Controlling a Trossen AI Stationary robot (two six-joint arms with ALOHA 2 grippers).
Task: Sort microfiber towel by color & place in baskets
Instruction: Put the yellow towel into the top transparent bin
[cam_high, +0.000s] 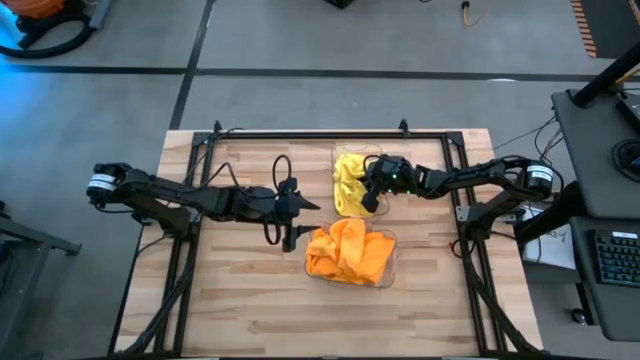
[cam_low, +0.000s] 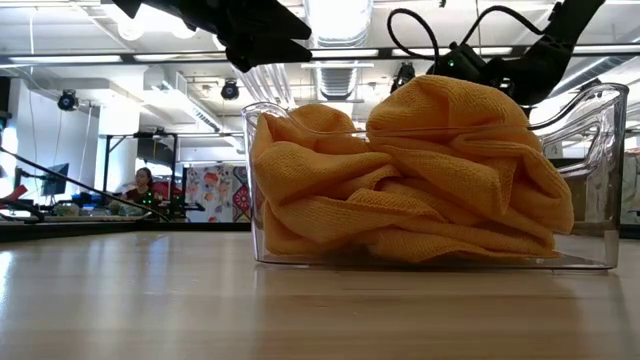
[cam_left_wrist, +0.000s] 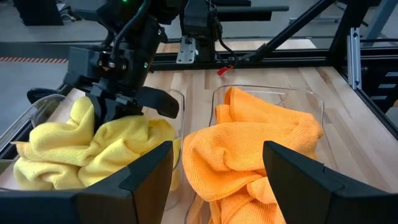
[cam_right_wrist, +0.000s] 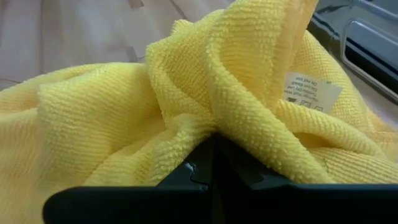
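Yellow microfiber towels (cam_high: 348, 180) fill the far clear basket (cam_high: 338, 150). Orange towels (cam_high: 348, 252) are heaped above the rim of the near basket (cam_high: 392, 240); in the low view the orange heap (cam_low: 420, 180) stands before everything else. My right gripper (cam_high: 372, 197) reaches in from the table's right, low over the yellow heap (cam_left_wrist: 93, 149), and is shut on a yellow towel. My left gripper (cam_high: 305, 222) hovers open just left of the two baskets, facing them, and touches nothing; its fingers (cam_left_wrist: 143, 174) frame both heaps. My right gripper (cam_right_wrist: 214, 165) pinches a bunched fold of a yellow towel (cam_right_wrist: 236, 124) between its two shut fingers. It comes slanting down from the table's right. The cloth puckers out from the fingertips in several folds. The towel lies on the yellow heap inside the far basket.
The baskets stand one behind the other around the table's middle, with a narrow gap between them (cam_left_wrist: 199, 124). A black metal frame (cam_high: 300, 133) runs along the table's far edge and down its sides. Bare wood lies near and left of the baskets (cam_high: 250, 300).
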